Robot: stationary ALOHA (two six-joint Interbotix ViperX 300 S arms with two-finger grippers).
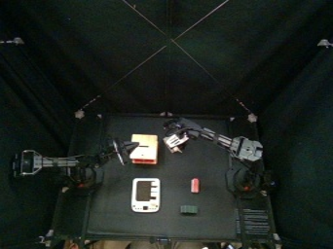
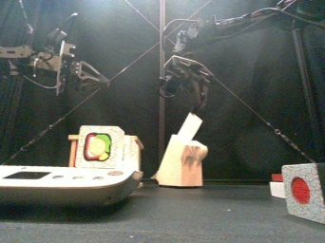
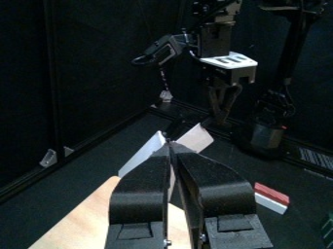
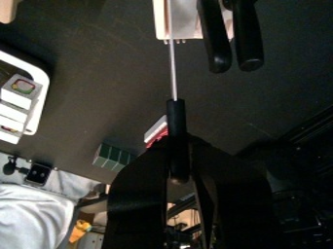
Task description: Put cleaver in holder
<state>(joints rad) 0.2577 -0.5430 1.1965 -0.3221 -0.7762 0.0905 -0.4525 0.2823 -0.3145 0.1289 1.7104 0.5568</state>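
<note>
- Cleaver [image 2: 188,127] sits tilted in holder [image 2: 181,163], mid table, blade sticking up.
- R gripper [image 2: 185,78] above it, jaws apart, empty.
- L gripper [image 3: 173,185] jaws shut, holding nothing.
- Risk: cleaver not fully seated, tips out if nudged.

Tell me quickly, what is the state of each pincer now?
Left pincer: shut, holding nothing.
Right pincer: cannot be told; the pale grey-white flat cleaver with a dark handle lies at its tips.

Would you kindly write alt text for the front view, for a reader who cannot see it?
A pale cleaver stands tilted in the top of a wooden holder at mid-table, with the right gripper hanging just above it. The left gripper hangs at upper left, and a flat white device lies in the near left foreground.
</note>
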